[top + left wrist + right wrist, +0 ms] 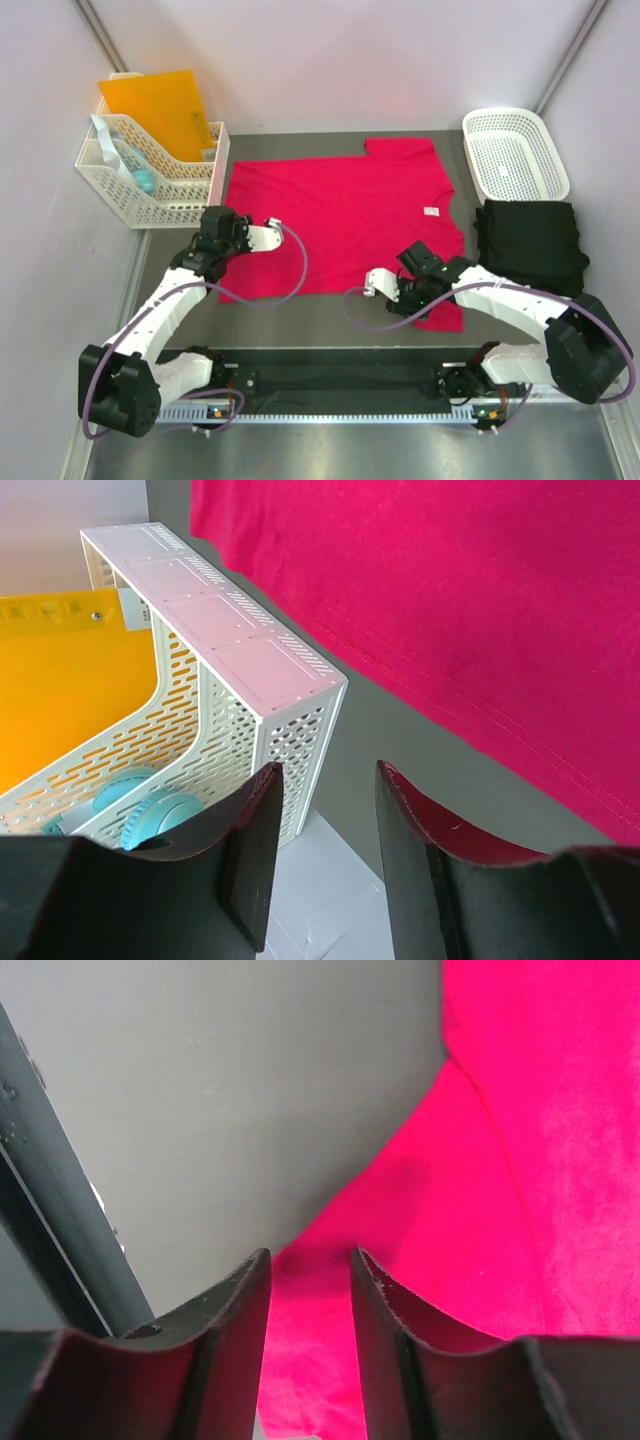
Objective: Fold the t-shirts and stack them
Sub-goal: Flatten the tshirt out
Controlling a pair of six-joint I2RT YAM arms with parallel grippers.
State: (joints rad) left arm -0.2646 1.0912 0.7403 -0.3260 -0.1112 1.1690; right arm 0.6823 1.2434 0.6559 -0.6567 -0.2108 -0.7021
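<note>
The pinkish-red t-shirt (340, 215) lies spread flat on the grey table, its white neck label (432, 211) at the right. A black t-shirt (530, 245) lies folded at the right edge. My left gripper (214, 226) hovers by the red shirt's left hem, open and empty (328, 770), with the red cloth (480, 610) off to its right. Over the shirt's near sleeve, my right gripper (432, 294) has its jaws apart on either side of the red cloth (540, 1110), a gap still between them (310, 1255).
A white slotted organizer (150, 175) holding an orange folder (160, 110) stands at the back left, close to my left fingers (250, 660). The white lattice basket (515, 152) sits at the back right. A black rail (340, 385) runs along the near edge.
</note>
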